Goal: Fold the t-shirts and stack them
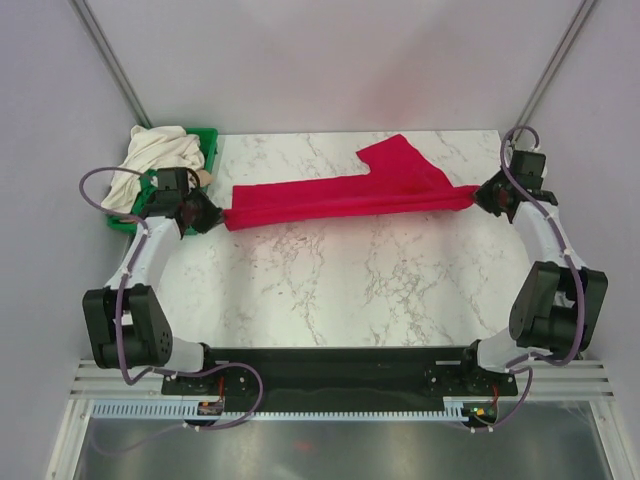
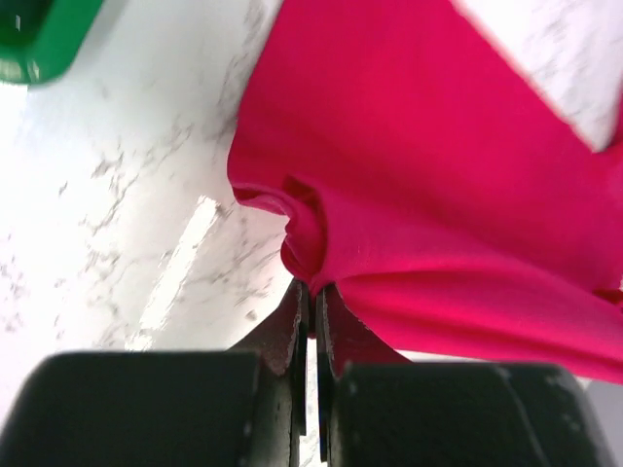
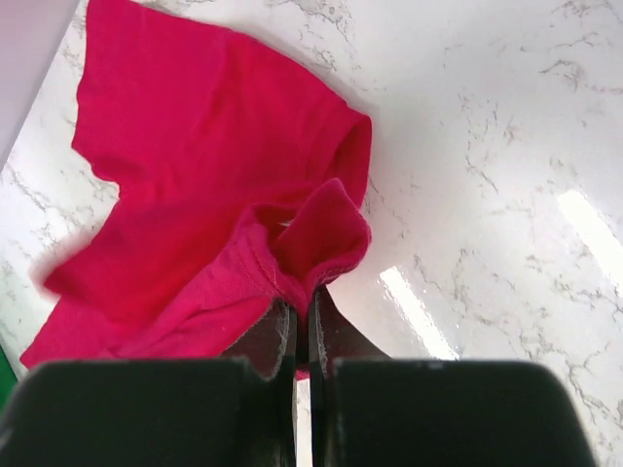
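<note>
A crimson-red t-shirt (image 1: 340,197) is stretched in a long band across the far half of the marble table, one sleeve part spread towards the back (image 1: 400,165). My left gripper (image 1: 212,213) is shut on the shirt's left end (image 2: 313,255). My right gripper (image 1: 481,196) is shut on its right end (image 3: 310,263), where a hemmed edge bunches up. The shirt hangs a little above the table between them. Cream-white t-shirts (image 1: 158,157) lie heaped on the green tray (image 1: 207,140) at the far left.
The green tray sits at the table's back left corner, close behind my left gripper; a corner of it shows in the left wrist view (image 2: 39,39). White marble tabletop (image 1: 340,290) lies between the shirt and the arm bases. Grey walls surround the table.
</note>
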You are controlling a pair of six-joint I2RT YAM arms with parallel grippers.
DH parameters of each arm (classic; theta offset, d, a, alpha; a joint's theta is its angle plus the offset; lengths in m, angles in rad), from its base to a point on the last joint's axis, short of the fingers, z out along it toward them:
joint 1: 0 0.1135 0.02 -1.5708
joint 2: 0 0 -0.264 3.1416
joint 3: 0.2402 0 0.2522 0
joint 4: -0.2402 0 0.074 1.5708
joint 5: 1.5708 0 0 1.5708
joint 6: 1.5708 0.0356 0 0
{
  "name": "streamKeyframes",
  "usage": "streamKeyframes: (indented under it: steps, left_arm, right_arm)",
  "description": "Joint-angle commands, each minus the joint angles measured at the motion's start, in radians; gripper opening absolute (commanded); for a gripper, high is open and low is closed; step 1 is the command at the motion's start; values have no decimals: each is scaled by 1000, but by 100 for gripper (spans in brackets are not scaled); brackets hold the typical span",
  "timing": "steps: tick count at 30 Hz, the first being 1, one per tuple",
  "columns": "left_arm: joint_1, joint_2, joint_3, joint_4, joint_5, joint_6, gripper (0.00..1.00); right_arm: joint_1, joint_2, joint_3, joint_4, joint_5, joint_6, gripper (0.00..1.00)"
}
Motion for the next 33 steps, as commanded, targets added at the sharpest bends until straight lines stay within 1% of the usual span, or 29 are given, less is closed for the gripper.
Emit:
streamKeyframes:
  steps: [1, 2, 4, 5, 6, 7, 10, 12, 16, 17, 18, 19, 20, 21, 22, 23, 24, 25, 26, 27, 28, 30, 31, 33]
  left_arm:
    - [39, -82, -2, -67, -78, 32, 2]
    - [39, -96, -28, -60, -80, 29, 2]
    - [39, -124, -88, -41, -52, 23, 2]
    - [37, -133, -153, -18, -40, 20, 2]
    - [37, -145, -189, -2, -23, 18, 2]
    - [39, -157, -254, 10, -17, 17, 2]
    - [37, -216, -341, 38, -37, 31, 2]
    - [39, -234, -368, 41, -48, 38, 2]
    - [35, -248, -433, 65, -26, 29, 2]
    - [35, -250, -438, 67, -25, 26, 2]
    - [35, -251, -441, 67, -25, 26, 5]
    - [32, -256, -445, 68, -23, 23, 8]
    - [29, -263, -448, 67, -19, 23, 17]
    - [29, -298, -450, 67, -8, 20, 22]
    - [29, -326, -467, 65, -12, 5, 27]
    - [28, -358, -473, 65, -20, 0, 38]
    - [29, -434, -477, 65, -37, -4, 43]
    - [29, -466, -467, 50, -40, -3, 47]
    - [29, -495, -444, 32, -43, 3, 49]
    - [28, -515, -416, 6, -40, 14, 53]
    - [28, -544, -357, -17, -42, 37, 55]
    - [28, -564, -297, -94, -37, 64, 59]
    - [28, -576, -251, -111, -31, 98, 60]
    - [28, -604, -218, -158, -8, 138, 63]
  right_arm:
    - [-21, -81, -34, -28, 90, -37, 0]
    - [-22, -98, -118, -18, 90, -35, 0]
    - [-27, -115, -203, 14, 70, -32, 0]
    - [-27, -113, -282, 34, 58, -22, 0]
    - [-28, -113, -317, 76, 52, -19, 0]
    - [-31, -110, -346, 90, 46, -16, 0]
    - [-54, -101, -398, 103, 33, -19, 0]
    - [-68, -119, -433, 107, 40, -17, 0]
    - [-126, -173, -512, 121, 79, 0, 0]
    - [-137, -182, -518, 121, 73, 1, 2]
    - [-146, -196, -524, 118, 70, 1, 6]
    - [-168, -205, -536, 117, 66, 3, 18]
    - [-175, -231, -541, 117, 60, 1, 25]
    - [-179, -248, -544, 115, 64, -2, 37]
    - [-180, -269, -544, 112, 70, -15, 44]
    - [-179, -317, -542, 109, 78, -19, 52]
    - [-179, -343, -538, 106, 90, -23, 71]
    - [-179, -365, -512, 97, 90, -25, 75]
    - [-179, -383, -495, 88, 111, -34, 77]
    - [-177, -414, -475, 68, 116, -34, 82]
    - [-174, -424, -426, 57, 122, -37, 83]
    - [-154, -440, -375, 49, 115, -46, 84]
    - [-113, -437, -324, 52, 110, -46, 84]
    - [-44, -394, -265, 86, 110, -55, 85]
